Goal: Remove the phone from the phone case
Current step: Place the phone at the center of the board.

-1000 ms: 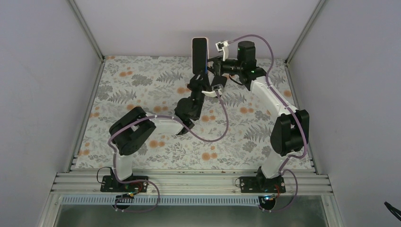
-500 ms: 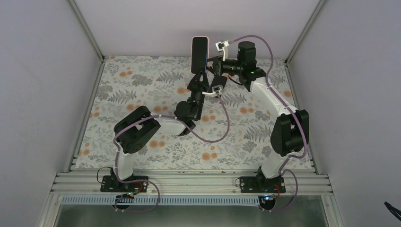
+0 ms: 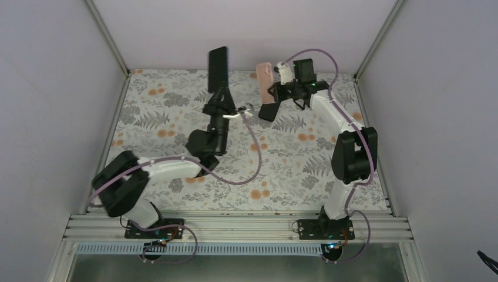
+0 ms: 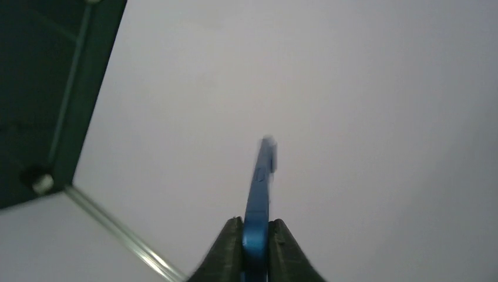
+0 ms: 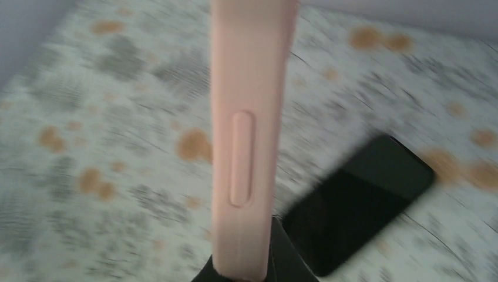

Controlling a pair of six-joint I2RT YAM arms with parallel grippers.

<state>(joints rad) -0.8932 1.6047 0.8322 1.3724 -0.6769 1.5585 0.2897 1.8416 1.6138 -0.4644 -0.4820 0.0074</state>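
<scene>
We see the pair has just parted: our left gripper (image 4: 253,232) clamps the bare phone (image 3: 218,66) upright over the far table (image 3: 147,117), our right gripper (image 5: 244,267) pinches the pink phone case (image 3: 264,82) to its right, seemingly empty, so extraction looks done

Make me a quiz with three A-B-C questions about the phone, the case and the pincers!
1. The case is: A green, B pink, C yellow.
2. The phone is: A in the case, B in the right pincer, C in the left pincer.
3. The right pincer is: A shut on the case, B wide open, C shut on nothing.
Answers: 1 B, it looks pink in two views. 2 C, its fingers clamp the phone's edge. 3 A, the case stands between its fingers.
</scene>
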